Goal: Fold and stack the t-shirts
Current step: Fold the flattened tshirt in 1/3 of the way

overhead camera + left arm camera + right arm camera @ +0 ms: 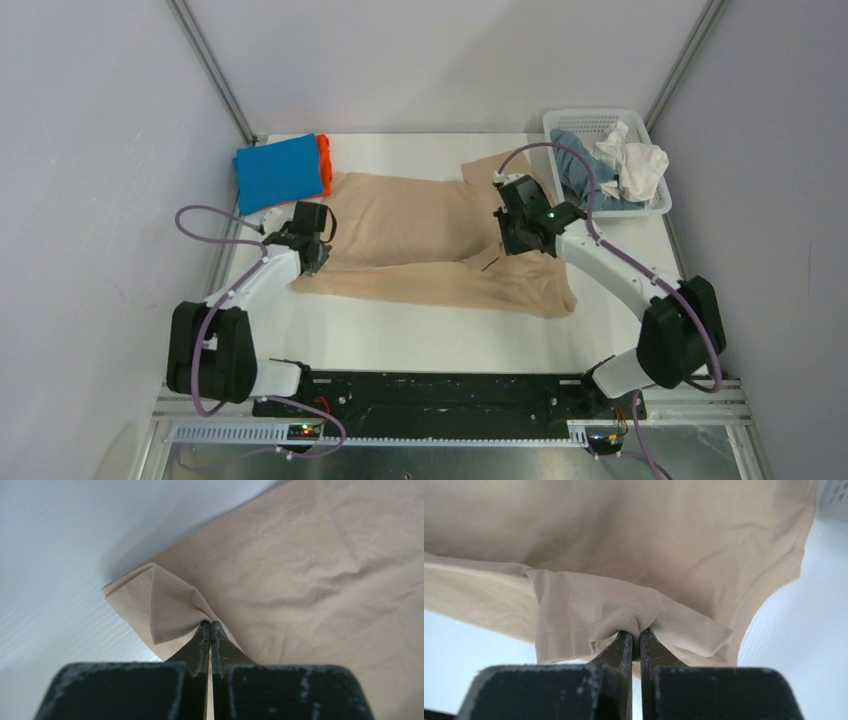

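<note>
A beige t-shirt (420, 240) lies spread across the middle of the white table, partly folded over itself. My left gripper (312, 252) is shut on its left edge; the left wrist view shows the beige t-shirt (320, 565) with a hemmed corner pinched at my left gripper (210, 625). My right gripper (512, 240) is shut on the cloth at the shirt's right side; the right wrist view shows a fold of the beige t-shirt (634, 555) bunched in my right gripper (634, 632). A folded blue t-shirt (278, 172) lies on an orange t-shirt (324, 160) at the back left.
A white mesh basket (582, 122) stands at the back right, holding a crumpled white t-shirt (632, 165) and a grey-blue t-shirt (578, 165). Grey walls and metal posts close in the table at the back and sides.
</note>
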`<action>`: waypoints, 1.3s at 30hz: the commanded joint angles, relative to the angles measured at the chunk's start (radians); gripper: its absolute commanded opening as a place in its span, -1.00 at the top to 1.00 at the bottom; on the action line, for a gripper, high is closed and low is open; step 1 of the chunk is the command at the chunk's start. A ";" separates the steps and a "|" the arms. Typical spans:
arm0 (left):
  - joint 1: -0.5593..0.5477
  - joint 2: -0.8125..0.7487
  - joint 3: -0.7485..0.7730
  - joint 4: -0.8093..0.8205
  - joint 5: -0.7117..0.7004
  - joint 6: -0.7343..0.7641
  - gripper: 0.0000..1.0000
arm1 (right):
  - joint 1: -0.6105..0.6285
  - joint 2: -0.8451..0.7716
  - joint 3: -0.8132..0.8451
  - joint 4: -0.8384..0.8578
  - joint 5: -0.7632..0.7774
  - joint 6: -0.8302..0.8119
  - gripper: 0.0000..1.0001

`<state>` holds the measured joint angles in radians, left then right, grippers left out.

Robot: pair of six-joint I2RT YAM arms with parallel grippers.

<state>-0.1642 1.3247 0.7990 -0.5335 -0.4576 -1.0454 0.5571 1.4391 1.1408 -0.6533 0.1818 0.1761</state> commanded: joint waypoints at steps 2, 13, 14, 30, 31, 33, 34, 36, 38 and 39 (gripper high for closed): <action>0.038 0.073 0.068 0.036 -0.012 0.031 1.00 | -0.062 0.122 0.103 0.055 -0.024 -0.071 0.98; 0.060 0.163 0.197 0.035 -0.002 0.129 -0.98 | -0.138 0.490 0.482 0.010 -0.030 -0.076 -0.31; 0.061 0.132 0.198 0.035 0.007 0.133 -0.99 | -0.137 0.503 0.505 -0.007 -0.023 -0.074 -0.42; 0.028 0.208 0.237 0.100 0.396 0.325 -0.99 | -0.004 0.160 -0.005 0.284 -0.154 0.242 -0.99; 0.025 0.260 0.255 0.101 0.402 0.325 -0.99 | -0.002 0.188 -0.005 0.290 -0.157 0.248 -0.99; 0.012 0.318 0.266 0.105 0.402 0.322 -0.99 | 0.001 0.226 -0.010 0.298 -0.146 0.268 -0.99; 0.004 0.339 0.262 0.107 0.393 0.319 -0.99 | 0.002 0.248 -0.013 0.301 -0.143 0.276 -0.99; -0.001 0.357 0.241 0.112 0.381 0.311 -0.99 | 0.004 0.270 -0.031 0.304 -0.135 0.286 -0.99; -0.003 0.357 0.207 0.115 0.371 0.302 -0.99 | 0.010 0.281 -0.063 0.315 -0.129 0.297 -0.99; -0.004 0.354 0.195 0.119 0.364 0.297 -0.99 | 0.014 0.281 -0.089 0.320 -0.123 0.309 -0.99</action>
<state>-0.1623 1.6974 1.0218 -0.4351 -0.0963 -0.7578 0.5644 1.7100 1.1023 -0.3828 0.0372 0.4278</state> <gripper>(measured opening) 0.995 0.993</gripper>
